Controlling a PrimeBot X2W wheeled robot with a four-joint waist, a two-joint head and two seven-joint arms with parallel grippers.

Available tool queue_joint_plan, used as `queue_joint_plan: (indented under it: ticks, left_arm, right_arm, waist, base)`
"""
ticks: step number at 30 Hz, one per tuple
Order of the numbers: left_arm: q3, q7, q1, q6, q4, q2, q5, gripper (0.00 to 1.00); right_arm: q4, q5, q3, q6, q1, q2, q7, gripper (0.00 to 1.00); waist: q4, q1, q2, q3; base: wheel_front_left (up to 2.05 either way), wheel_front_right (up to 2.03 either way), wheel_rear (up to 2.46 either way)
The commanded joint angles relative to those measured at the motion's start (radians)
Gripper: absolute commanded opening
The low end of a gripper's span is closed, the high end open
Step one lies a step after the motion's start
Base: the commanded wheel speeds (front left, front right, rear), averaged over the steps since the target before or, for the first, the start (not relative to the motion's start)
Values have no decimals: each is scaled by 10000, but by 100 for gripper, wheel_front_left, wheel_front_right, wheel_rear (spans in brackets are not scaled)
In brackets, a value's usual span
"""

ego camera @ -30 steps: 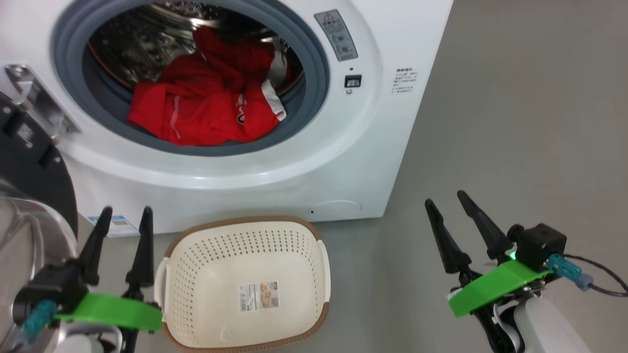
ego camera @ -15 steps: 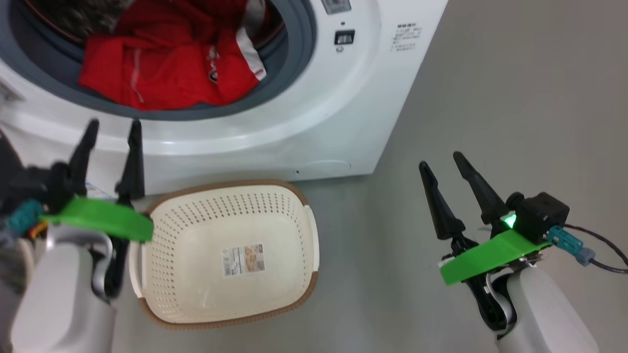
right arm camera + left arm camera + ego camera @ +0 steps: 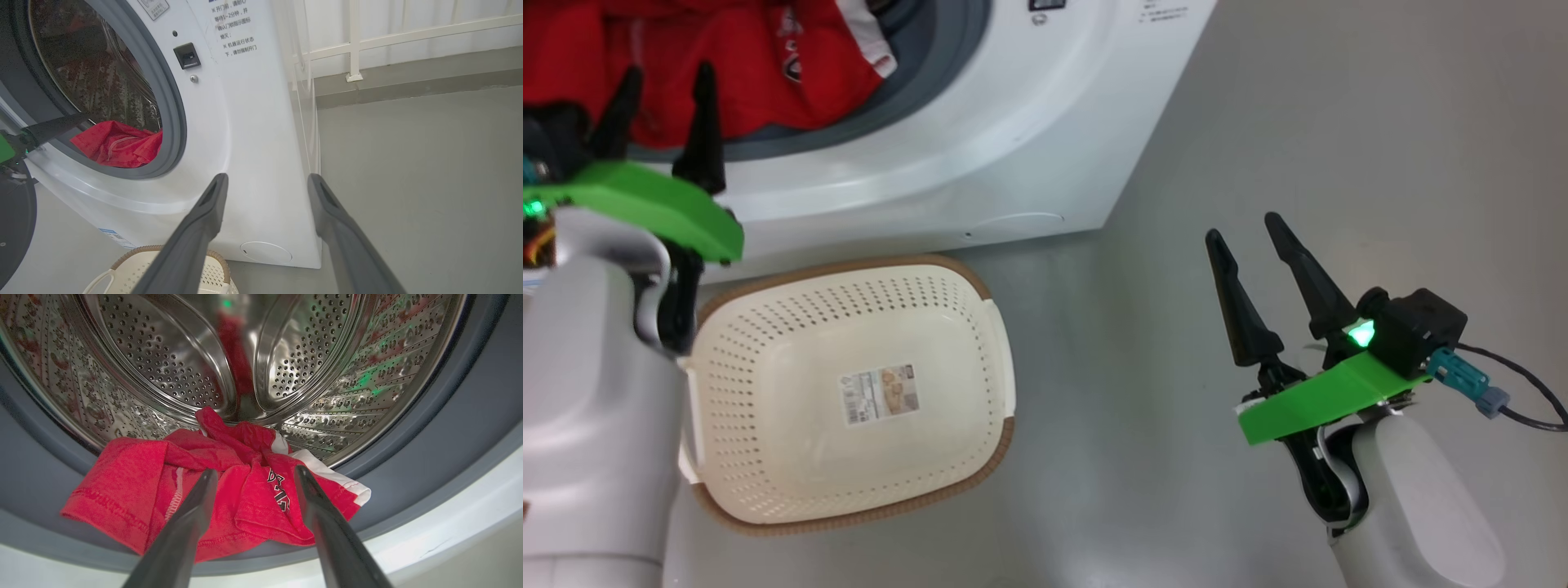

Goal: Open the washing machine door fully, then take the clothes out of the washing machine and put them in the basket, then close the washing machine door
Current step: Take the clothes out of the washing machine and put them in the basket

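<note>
Door: the washing machine door (image 3: pixel 16 228) stands swung open; its black rim shows at 8 o'clock in the right wrist view; opening step judged done, though how wide it stands I cannot tell
Machine: the washing machine (image 3: pixel 980 147) sits at 11 o'clock in the head view; steel drum (image 3: pixel 163 367) and grey gasket (image 3: pixel 449 437) exposed
Clothes: the clothes (image 3: pixel 122 498), one red garment with white trim and lettering, lie heaped at the front of the drum; the lower edge drapes over the gasket toward 6 o'clock of the opening; none of it in the basket
Basket: the basket (image 3: pixel 866 263) rests on the floor (image 3: pixel 1258 122) just in front of the machine, at 7 o'clock in the head view; holds nothing but its paper label
Left gripper: left gripper (image 3: pixel 666 90) at 10 o'clock in the head view, raised to the mouth of the opening; fingers spread wide, framing the lettering in the left wrist view; pinching nothing; whether the tips touch the fabric I cannot tell
Right gripper: right gripper (image 3: pixel 1246 245) at 4 o'clock in the head view, over bare floor, well apart from the machine; fingers spread, empty
Step in hand: likely the reach for the garment with the left arm
Left to do: grasp and lift out the clothes; drop them in the basket; shut the door
</note>
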Motion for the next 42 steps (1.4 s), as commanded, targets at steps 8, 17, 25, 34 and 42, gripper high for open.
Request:
queue_joint_plan:
  ticks: [8, 17, 25, 34, 42]
  left_arm:
    - [-140, 681, -2065, -25, 1462, 649, -110, 100]
    - [-226, 1186, -4049, 259, 3338, 967, -33, 100]
    - [-626, 1142, -4854, 1099, 4239, 1503, 602, 100]
    - [-1501, 1566, -5361, 1903, 5174, 1727, 1506, 100]
    - [-1693, 2634, -5375, 2074, 5728, 1670, 1499, 100]
  right_arm:
    - [-292, 69, 360, 16, -290, 281, -117, 100]
    - [-403, 349, 514, 16, -485, 308, -117, 100]
    - [-496, 606, 658, 16, -521, 310, -117, 100]
    - [-591, 729, 687, 16, -521, 311, -117, 100]
    - [-580, 834, 754, 16, -533, 311, -117, 100]
  waist:
    - [-754, 0, 0, 802]
    - [-1412, 0, 0, 1367]
    - [-1768, 0, 0, 1677]
    - [-1920, 0, 0, 1920]
    - [-1997, 0, 0, 1891]
  base:
    - [0, 0, 0]
    - [0, 0, 0]
    - [0, 0, 0]
    - [0, 0, 0]
    - [0, 0, 0]
